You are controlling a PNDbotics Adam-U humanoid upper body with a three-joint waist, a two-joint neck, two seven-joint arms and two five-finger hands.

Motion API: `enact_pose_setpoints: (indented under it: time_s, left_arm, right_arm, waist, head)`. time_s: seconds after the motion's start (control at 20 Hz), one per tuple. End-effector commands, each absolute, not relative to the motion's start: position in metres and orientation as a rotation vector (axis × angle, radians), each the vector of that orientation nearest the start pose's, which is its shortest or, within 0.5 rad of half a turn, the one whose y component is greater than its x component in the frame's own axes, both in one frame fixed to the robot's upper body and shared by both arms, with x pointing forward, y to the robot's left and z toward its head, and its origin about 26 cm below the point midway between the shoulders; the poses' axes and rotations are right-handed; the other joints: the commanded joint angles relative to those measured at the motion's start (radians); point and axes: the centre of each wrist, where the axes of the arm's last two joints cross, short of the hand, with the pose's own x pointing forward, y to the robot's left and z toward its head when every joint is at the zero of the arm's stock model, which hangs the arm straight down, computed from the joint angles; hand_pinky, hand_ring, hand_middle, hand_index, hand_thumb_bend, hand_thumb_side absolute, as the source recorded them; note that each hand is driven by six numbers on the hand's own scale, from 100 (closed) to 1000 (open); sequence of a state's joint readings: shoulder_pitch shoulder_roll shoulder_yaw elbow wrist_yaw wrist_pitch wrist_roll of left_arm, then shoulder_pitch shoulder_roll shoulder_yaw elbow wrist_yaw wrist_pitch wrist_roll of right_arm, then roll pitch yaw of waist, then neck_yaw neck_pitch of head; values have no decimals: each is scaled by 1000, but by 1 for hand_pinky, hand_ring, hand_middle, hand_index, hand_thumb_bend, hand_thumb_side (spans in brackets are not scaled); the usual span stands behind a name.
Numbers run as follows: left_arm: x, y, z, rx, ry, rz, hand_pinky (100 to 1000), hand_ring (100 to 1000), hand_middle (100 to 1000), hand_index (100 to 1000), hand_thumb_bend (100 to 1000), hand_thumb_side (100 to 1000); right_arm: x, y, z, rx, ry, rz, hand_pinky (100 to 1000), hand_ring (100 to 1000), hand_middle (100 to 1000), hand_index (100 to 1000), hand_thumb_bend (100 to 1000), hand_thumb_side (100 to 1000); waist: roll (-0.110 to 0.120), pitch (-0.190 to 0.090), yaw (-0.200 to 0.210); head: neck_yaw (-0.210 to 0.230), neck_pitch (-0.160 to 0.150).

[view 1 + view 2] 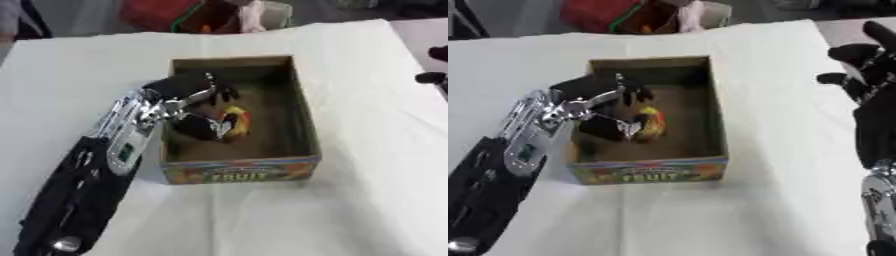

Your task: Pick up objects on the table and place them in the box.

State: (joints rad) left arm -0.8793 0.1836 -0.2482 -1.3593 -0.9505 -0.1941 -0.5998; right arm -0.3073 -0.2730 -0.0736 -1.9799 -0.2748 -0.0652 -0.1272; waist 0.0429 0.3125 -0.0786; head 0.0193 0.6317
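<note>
Left eye view: left hand [199, 107] reaches over the box [302, 125] left wall, fingers open beside a yellow-orange object [238, 121] low inside the box, near its middle. Object partly hidden by dark thumb; can't tell what it is. Box front panel reads "FRUIT", printed right way up. White-covered worktop [367, 190] under the box.

Right eye view: right hand [866, 60] at right edge, well apart from the box, fingers up and relaxed, partly cut off by the frame. Same "FRUIT" label visible.
</note>
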Motion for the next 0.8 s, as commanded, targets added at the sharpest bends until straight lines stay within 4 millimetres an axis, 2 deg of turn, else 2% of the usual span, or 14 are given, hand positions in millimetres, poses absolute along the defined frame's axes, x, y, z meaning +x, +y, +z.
enact_pose_setpoints:
  time_s: [0.05,0.15,0.25,0.35,0.55,0.7,0.8]
  left_arm:
    - [415,128,250,782,-1749,-1796,573,742,780,941,485,886]
    - [411,132,260,866,-1808,-1730,559,725,762,921,412,920]
    - [405,139,273,971,-1915,-1587,534,683,723,873,192,935]
    - [394,149,288,1060,-2073,-1358,516,641,685,844,100,910]
    - [375,185,302,1080,-2323,-853,517,615,662,831,100,843]
    - [357,219,304,1068,-2450,-416,506,593,643,838,100,880]
    - [346,243,295,1114,-2484,-163,499,578,627,832,100,907]
  right_arm:
    - [300,-270,206,71,-2359,-18,586,763,606,857,100,895]
    - [300,-270,206,72,-2359,-20,586,763,606,857,100,894]
    - [300,-271,206,71,-2359,-25,586,763,606,857,100,893]
    - [300,-272,205,67,-2358,-30,586,762,606,857,100,893]
    - [299,-276,203,42,-2354,-41,585,762,607,857,100,893]
    - [299,-276,202,39,-2348,-41,582,755,602,855,100,895]
    - [298,-277,201,33,-2347,-34,581,753,599,854,100,895]
  waist:
    - [-4,-25,2]
    - [-5,-28,2]
    - [-5,-30,4]
    - [-4,-34,7]
    - [1,-42,22]
    - [-1,-46,36]
    - [-4,-49,47]
  head:
    - [7,2]
    - [9,-1]
    - [11,-1]
    - [14,1]
    - [10,1]
    - [-1,-9]
    - [-16,-12]
